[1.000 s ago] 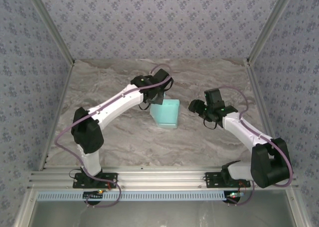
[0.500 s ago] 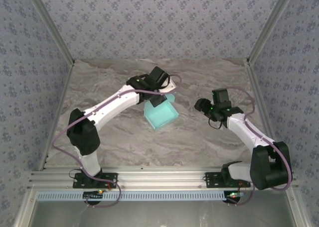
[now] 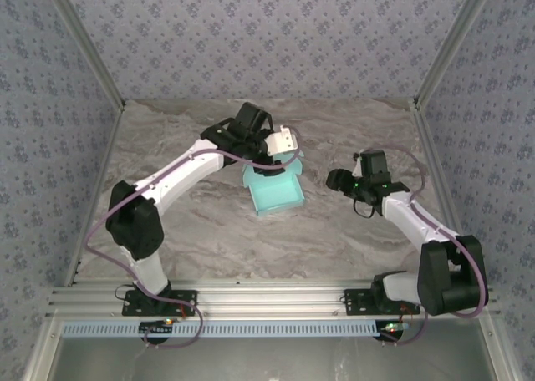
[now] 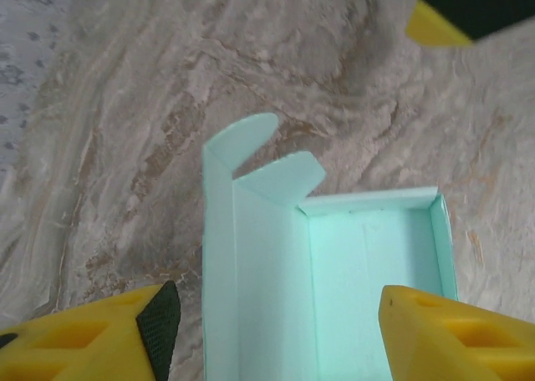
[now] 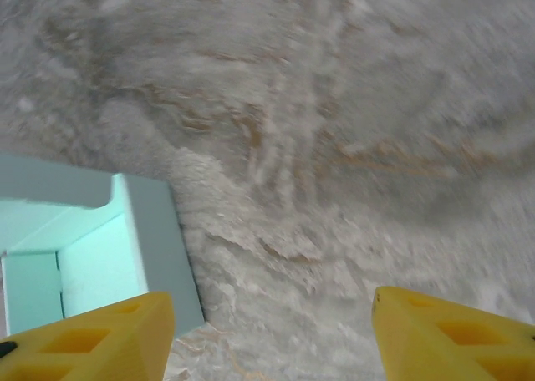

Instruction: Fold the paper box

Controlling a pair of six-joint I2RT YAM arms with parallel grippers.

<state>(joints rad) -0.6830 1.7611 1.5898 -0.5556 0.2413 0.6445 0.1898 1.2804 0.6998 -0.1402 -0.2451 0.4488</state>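
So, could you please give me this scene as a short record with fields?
paper box: open-topped, resting on the table, two rounded flaps sticking out at one end
left gripper: open, over the box's far edge, not gripping it
right gripper: open, right of the box, apart from it
task state: box not fully folded

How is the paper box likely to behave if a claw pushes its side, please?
The paper box looks thin-walled and empty, so probably light and apt to slide on the table. Its unfolded flaps and open top suggest walls would flex.
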